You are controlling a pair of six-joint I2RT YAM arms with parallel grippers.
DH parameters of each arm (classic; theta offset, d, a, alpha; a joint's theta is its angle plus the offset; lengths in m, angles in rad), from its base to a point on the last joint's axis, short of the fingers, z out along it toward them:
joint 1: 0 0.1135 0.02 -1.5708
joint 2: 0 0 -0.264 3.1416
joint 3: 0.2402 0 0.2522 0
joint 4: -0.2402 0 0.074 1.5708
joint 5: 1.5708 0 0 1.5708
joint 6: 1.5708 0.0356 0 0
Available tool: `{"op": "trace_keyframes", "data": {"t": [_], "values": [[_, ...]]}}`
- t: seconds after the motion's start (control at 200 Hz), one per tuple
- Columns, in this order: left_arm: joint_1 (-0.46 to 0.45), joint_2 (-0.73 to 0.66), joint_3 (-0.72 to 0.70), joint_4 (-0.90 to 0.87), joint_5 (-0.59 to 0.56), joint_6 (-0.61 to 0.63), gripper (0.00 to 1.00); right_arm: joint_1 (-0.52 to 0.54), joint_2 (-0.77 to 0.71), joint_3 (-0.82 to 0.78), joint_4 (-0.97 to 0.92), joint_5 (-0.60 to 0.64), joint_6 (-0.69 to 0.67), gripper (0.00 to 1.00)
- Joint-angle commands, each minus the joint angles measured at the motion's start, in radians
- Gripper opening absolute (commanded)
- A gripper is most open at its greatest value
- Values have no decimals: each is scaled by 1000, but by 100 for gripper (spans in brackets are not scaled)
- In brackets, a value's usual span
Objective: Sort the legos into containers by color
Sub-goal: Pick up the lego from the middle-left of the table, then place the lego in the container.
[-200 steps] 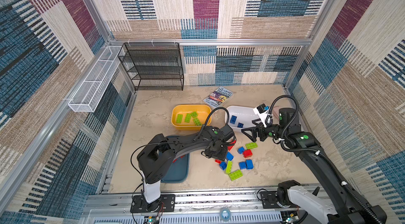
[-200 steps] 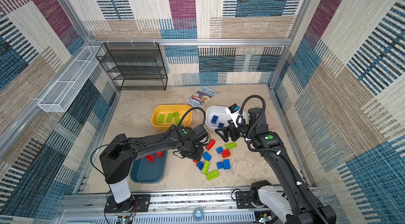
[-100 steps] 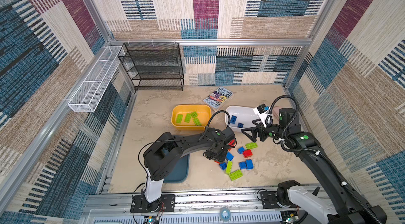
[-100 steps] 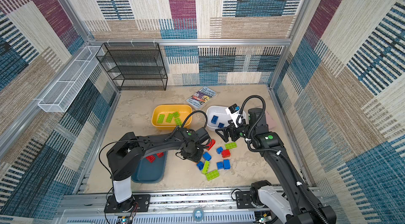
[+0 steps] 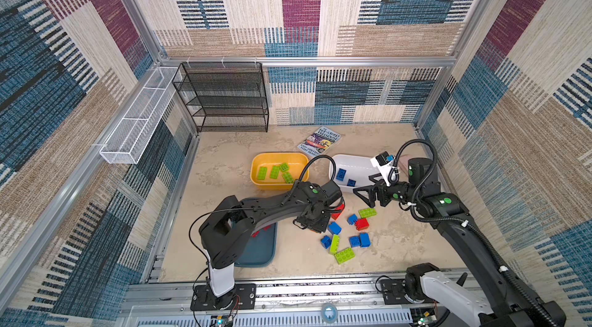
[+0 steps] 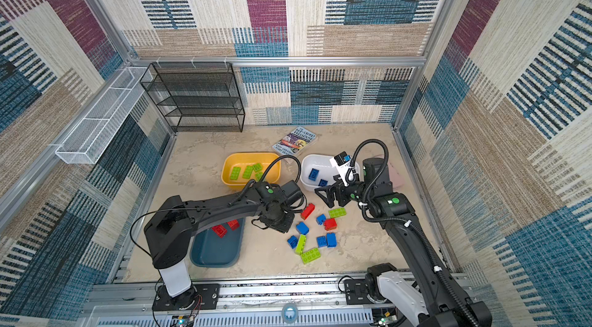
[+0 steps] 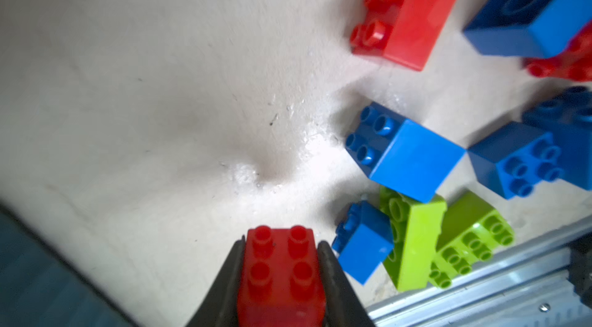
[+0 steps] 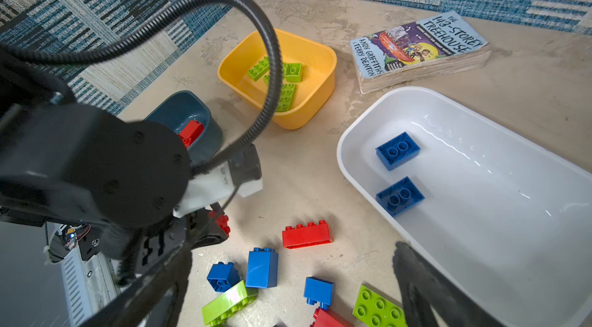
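Left wrist cam: L claw (image 7: 281, 247) is clamped on a red square brick (image 7: 282, 277), one black finger (image 7: 229, 277) pressed flat against each side, no gap showing. The brick sits right between the tips, studs facing the lens, its far edge poking just past them. Lifted or resting on the table (image 7: 144, 85)? Can't tell from here.

Beside the claw is the loose pile. A long red brick (image 7: 413, 11) lies on its side, apart from the rest. A blue square brick (image 7: 413, 162) leans onto a long green brick (image 7: 413, 245), w/ more blue and green just beyond.

In both top views the L arm reaches across past the teal bin (image 6: 214, 258), wrist over the edge of the pile, the claw itself hidden under the wrist. Two red bricks (image 6: 221, 229) lie in the teal bin. The yellow bin (image 5: 256, 178) holds four green bricks (image 5: 275, 172). The white bin (image 5: 358, 159) holds two blue bricks (image 5: 341, 174).

R claw (image 5: 367, 188) is spread wide w/ nothing between its fingers. It hangs just beside the white bin's near rim, pointing toward the L arm, well apart from the gripped brick.

A book (image 5: 319, 140) lies flat just behind the yellow and white bins.
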Motion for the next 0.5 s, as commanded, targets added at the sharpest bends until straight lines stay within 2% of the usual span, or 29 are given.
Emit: {"op": "trace_keyframes", "data": {"t": [0.0,0.135,0.23,0.371,0.496], "values": [[39,-70,22,-128,-80,50,30,0,1,6,20,4,-3,99],[128,-214,20,-215,-121,70,31,0,2,7,29,-7,1,99],[228,-318,-30,-249,-132,68,31,0,8,7,35,-18,5,99],[397,-458,-151,-248,-135,78,32,0,15,7,41,-31,5,99],[538,-500,-248,-170,-130,81,32,0,31,6,55,-52,11,99]]}}
